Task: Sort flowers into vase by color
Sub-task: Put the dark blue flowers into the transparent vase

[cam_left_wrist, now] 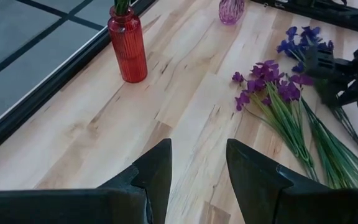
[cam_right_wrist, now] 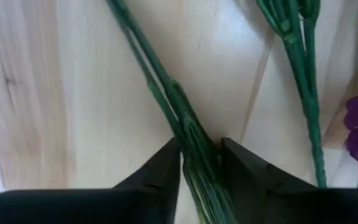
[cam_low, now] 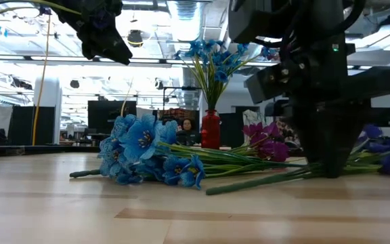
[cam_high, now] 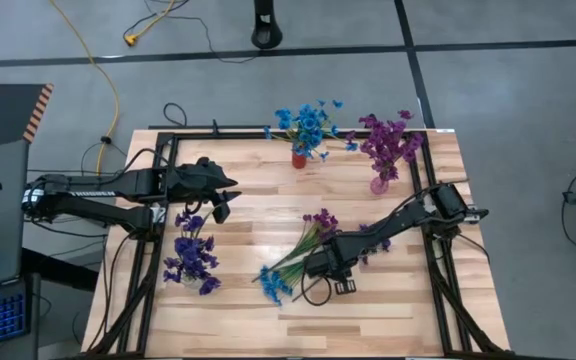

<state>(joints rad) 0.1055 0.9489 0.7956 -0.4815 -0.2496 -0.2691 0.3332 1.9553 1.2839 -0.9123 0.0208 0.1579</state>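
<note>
Right gripper [cam_high: 326, 262] is down on the wooden table [cam_high: 388, 310], and from its wrist view I see both dark fingers [cam_right_wrist: 161, 167] closed in against a bundle of thin green stems [cam_right_wrist: 191, 140] running straight out between them, so I read it as pinching those stems. They belong to the loose pile of artificial flowers [cam_high: 293, 255] lying flat mid-table: bright blue blossoms [cam_low: 141, 152] toward the near edge, magenta-purple ones [cam_left_wrist: 267, 84] at the far end, stems slanting between. The stems' long axis lines up with the gripper's reach, fingers either side, which suits a lift.

Left gripper [cam_high: 218, 205] hovers over the table's left part, fingers apart and holding nothing, near the dark indigo-violet bunch [cam_high: 192, 260] already standing there. The red ribbed glass vase [cam_high: 299, 158] with blue flowers and the pink-purple glass vase [cam_high: 379, 183] with magenta ones sit at the far edge; the left gripper is nearer the red one, the right gripper nearer the pink-purple one.
</note>
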